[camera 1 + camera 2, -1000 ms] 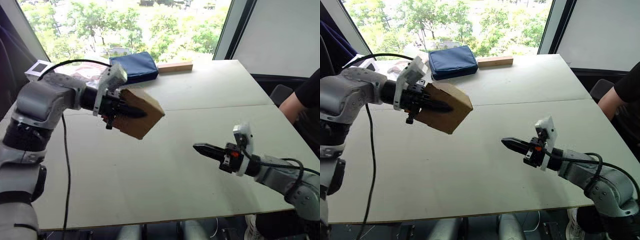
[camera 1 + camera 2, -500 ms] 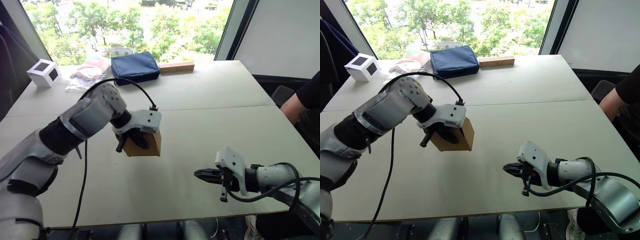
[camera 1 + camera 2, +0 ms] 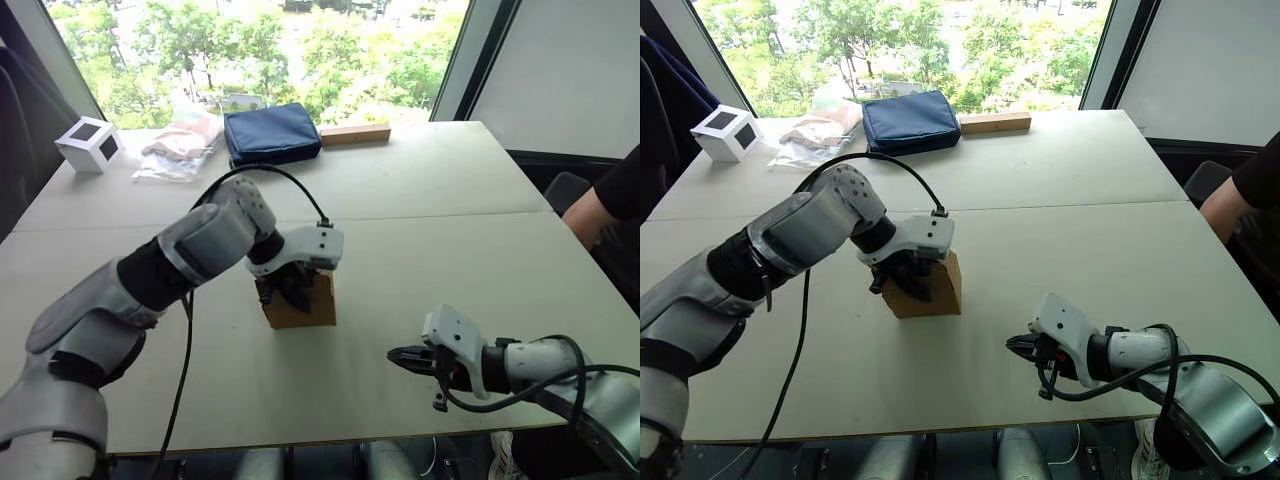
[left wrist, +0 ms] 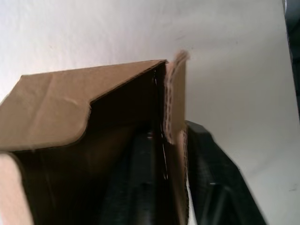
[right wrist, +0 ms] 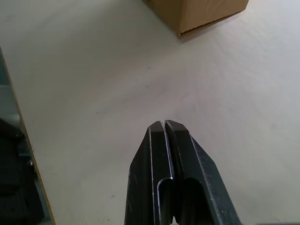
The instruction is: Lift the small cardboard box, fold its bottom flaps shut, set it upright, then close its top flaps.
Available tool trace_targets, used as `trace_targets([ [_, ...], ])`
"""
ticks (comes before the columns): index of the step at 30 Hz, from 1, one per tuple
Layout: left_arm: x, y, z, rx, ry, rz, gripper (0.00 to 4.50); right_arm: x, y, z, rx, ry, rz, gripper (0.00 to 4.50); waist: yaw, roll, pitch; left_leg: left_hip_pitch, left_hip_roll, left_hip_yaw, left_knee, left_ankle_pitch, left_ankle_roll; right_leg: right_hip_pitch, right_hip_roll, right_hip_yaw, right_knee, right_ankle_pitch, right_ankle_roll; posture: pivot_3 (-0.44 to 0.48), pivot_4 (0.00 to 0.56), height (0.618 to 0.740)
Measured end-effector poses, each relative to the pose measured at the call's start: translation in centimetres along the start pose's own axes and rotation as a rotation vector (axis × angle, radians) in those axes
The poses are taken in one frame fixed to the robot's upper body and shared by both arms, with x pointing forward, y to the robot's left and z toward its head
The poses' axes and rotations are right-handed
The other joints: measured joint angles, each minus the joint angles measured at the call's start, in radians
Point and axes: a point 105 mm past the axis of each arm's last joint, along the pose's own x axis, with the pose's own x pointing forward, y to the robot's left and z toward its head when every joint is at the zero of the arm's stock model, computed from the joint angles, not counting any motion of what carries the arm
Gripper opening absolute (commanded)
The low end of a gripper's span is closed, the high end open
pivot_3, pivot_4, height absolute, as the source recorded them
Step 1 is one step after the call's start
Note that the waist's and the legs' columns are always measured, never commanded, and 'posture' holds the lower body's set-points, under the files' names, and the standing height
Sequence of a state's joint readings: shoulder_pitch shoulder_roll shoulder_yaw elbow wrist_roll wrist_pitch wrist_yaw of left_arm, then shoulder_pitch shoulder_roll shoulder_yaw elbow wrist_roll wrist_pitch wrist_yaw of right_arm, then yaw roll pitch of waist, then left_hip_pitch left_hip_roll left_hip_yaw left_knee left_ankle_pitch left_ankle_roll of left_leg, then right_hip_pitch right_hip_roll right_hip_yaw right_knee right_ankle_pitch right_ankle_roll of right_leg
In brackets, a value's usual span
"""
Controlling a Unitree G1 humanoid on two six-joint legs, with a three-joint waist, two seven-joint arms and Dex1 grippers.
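A pale table (image 3: 1060,180) carried a small cardboard box (image 3: 940,290) near its middle. Along the far edge lay a blue pouch (image 3: 908,120), a long wooden block (image 3: 990,122) beside it, what appeared to be a clear plastic bag (image 3: 812,135), and a white cube (image 3: 725,133) at the left corner.

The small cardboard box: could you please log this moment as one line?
small cardboard box: upright on table | left tool: releasing its wall | right tool: shut, apart | top flaps: open
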State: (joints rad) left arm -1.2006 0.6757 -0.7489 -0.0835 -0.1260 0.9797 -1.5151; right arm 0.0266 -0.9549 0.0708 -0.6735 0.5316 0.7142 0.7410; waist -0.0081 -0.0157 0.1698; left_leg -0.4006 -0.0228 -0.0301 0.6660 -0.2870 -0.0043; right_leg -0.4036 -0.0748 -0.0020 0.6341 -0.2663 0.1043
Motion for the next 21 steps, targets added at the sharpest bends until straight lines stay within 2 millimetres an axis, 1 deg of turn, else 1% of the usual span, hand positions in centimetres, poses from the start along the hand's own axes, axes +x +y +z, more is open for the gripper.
trace_targets([
  [2, -0.9, -0.1, 1.0, 0.0, -0.041, -0.014, 1.83, 0.0, -0.1, 0.1, -0.005, 0.001, 0.006, 0.0, -0.001, 0.0, 0.0, 0.0, 0.0, 0.0, 0.0, 0.0, 0.0, 0.0, 0.0, 0.0, 0.0, 0.0, 0.0, 0.0, 0.15, 0.737],
  [5, -3.0, 0.3, 2.3, -0.017, -0.125, 0.005, 1.83, 0.0, -0.4, 0.1, -0.006, 0.003, 0.016, 0.0, -0.002, 0.0, 0.0, 0.0, 0.0, 0.0, 0.0, 0.0, 0.0, 0.0, 0.0, 0.0, 0.001, 0.0, 0.0, 0.0, 0.15, 0.737],
  [7, -5.3, 1.0, 3.4, -0.055, -0.224, 0.037, 1.83, 0.0, -0.7, 0.3, 0.0, -0.011, 0.02, 0.0, -0.002, 0.0, 0.0, 0.0, 0.0, 0.0, 0.0, 0.0, 0.0, -0.001, 0.0, 0.0, 0.001, 0.0, 0.0, 0.0, 0.15, 0.737],
  [10, -8.9, 2.1, 4.5, -0.116, -0.378, 0.116, 1.83, 0.0, -1.1, 1.0, 0.039, -0.076, 0.018, 0.0, -0.003, 0.0, 0.0, 0.0, 0.0, 0.0, 0.0, 0.0, 0.001, -0.001, 0.0, 0.0, 0.002, -0.001, 0.001, 0.0, 0.15, 0.737],
  [12, -11.0, 3.4, 4.3, -0.177, -0.506, 0.207, 1.83, -0.1, -1.8, 2.3, 0.075, -0.178, -0.005, 0.0, -0.005, 0.001, 0.0, 0.001, 0.0, 0.0, 0.0, 0.0, 0.001, -0.001, 0.0, 0.0, 0.002, -0.001, 0.001, 0.0, 0.15, 0.737],
  [13, -11.9, 4.1, 3.8, -0.216, -0.562, 0.262, 1.33, -0.3, -2.1, 2.8, 0.088, -0.216, -0.015, 0.0, -0.005, 0.001, 0.0, 0.002, 0.0, 0.0, 0.0, 0.0, 0.001, -0.001, 0.0, 0.0, 0.004, -0.001, 0.001, 0.0, 0.15, 0.737],
  [14, -12.7, 4.6, 2.8, -0.249, -0.639, 0.314, 1.15, -0.4, -2.6, 3.1, 0.099, -0.243, -0.027, 0.0, -0.007, 0.002, -0.001, 0.004, 0.0, 0.001, -0.001, 0.0, 0.001, -0.001, 0.0, 0.001, 0.004, -0.001, 0.001, 0.0, 0.15, 0.737],
  [15, -13.0, 4.9, 1.7, -0.29, -0.684, 0.345, 0.81, -0.5, -2.9, 3.2, 0.108, -0.256, -0.042, 0.0, -0.006, 0.001, -0.001, 0.005, 0.0, 0.001, -0.001, 0.0, 0.001, -0.001, -0.001, 0.002, 0.007, -0.001, 0.001, 0.0, 0.15, 0.737],
  [16, -13.1, 5.1, 0.1, -0.328, -0.737, 0.386, 0.33, -0.4, -3.3, 3.2, 0.118, -0.26, -0.051, 0.0, -0.006, 0.002, -0.001, 0.005, 0.0, 0.001, -0.001, 0.0, 0.001, -0.001, -0.001, 0.002, 0.008, -0.001, 0.001, 0.0, 0.15, 0.737],
  [17, -12.9, 5.0, -1.2, -0.356, -0.789, 0.404, 0.02, -0.4, -3.5, 3.1, 0.128, -0.268, -0.06, 0.0, -0.007, 0.002, -0.001, 0.006, 0.0, 0.002, -0.001, 0.0, 0.001, -0.001, -0.002, 0.003, 0.009, -0.001, 0.0, 0.0, 0.15, 0.737],
  [18, -12.6, 4.9, -2.6, -0.39, -0.817, 0.423, 0.02, -0.1, -3.7, 3.0, 0.135, -0.267, -0.06, 0.0, -0.007, 0.001, 0.0, 0.006, 0.0, 0.002, -0.001, 0.0, 0.0, -0.002, -0.002, 0.003, 0.011, -0.002, -0.001, 0.0, 0.15, 0.737],
  [19, -12.1, 4.4, -4.7, -0.434, -0.841, 0.465, 0.02, 0.2, -3.9, 3.0, 0.133, -0.273, -0.062, 0.0, -0.01, 0.001, -0.001, 0.006, 0.0, 0.003, -0.001, 0.0, 0.0, -0.002, -0.003, 0.003, 0.012, -0.002, -0.001, 0.0, 0.15, 0.737],
  [20, -10.9, 3.6, -7.8, -0.524, -0.85, 0.519, 0.02, 0.5, -4.3, 3.0, 0.132, -0.282, -0.071, 0.0, -0.013, 0.002, -0.001, 0.009, 0.0, 0.004, -0.002, 0.0, 0.0, -0.002, -0.004, 0.008, 0.012, -0.002, -0.001, 0.0, 0.15, 0.737],
  [21, -9.3, 3.3, -10.3, -0.633, -0.832, 0.539, 0.02, 0.8, -4.6, 2.5, 0.146, -0.273, -0.08, 0.0, -0.009, 0.001, -0.001, 0.009, -0.001, 0.003, -0.002, 0.0, 0.0, -0.003, -0.004, 0.009, 0.013, -0.002, -0.001, 0.0, 0.15, 0.737],
])
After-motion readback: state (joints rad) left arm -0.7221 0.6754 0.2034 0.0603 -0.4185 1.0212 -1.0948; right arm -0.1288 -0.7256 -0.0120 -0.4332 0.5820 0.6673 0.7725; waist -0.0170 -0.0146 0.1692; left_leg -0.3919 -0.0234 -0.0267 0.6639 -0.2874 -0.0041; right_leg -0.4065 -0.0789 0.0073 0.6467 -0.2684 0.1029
